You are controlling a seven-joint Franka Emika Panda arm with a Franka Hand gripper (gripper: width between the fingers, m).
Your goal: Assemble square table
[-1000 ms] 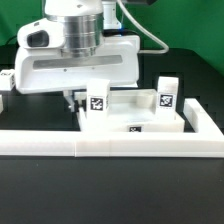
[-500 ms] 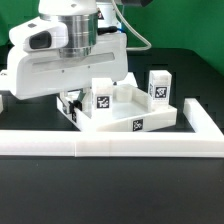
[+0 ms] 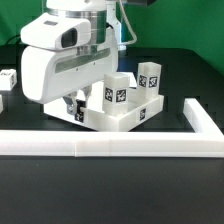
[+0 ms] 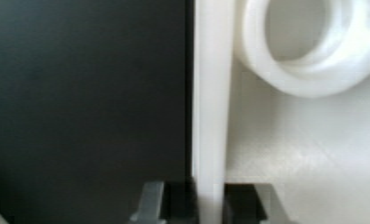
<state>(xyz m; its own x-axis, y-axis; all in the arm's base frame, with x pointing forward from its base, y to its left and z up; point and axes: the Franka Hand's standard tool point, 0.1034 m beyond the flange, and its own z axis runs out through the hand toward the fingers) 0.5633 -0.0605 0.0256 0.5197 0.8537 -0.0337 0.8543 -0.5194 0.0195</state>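
The black table (image 3: 110, 190) carries everything. The Panda arm (image 3: 62, 60) fills the exterior view's left, and the long low white wall (image 3: 120, 147) runs along the front and turns back on the exterior view's right. Just behind that wall lies the square tabletop (image 3: 120, 120), turned corner-on; whether it touches the wall I cannot tell. Two tagged legs stand upright on it, one near the arm (image 3: 115, 92) and one further toward the exterior view's right (image 3: 148, 78), so I judge the job roughly half done, with two legs left to fit. A small white tagged piece (image 3: 6, 78), likely a spare leg, lies at the exterior view's far left. There are no real containers here. The nearest thing is a round socket (image 4: 315, 45) in the slab, and it is empty. The claw (image 4: 203, 205) is closed on the tabletop's thin edge, one dark finger (image 4: 159, 200) on each side.
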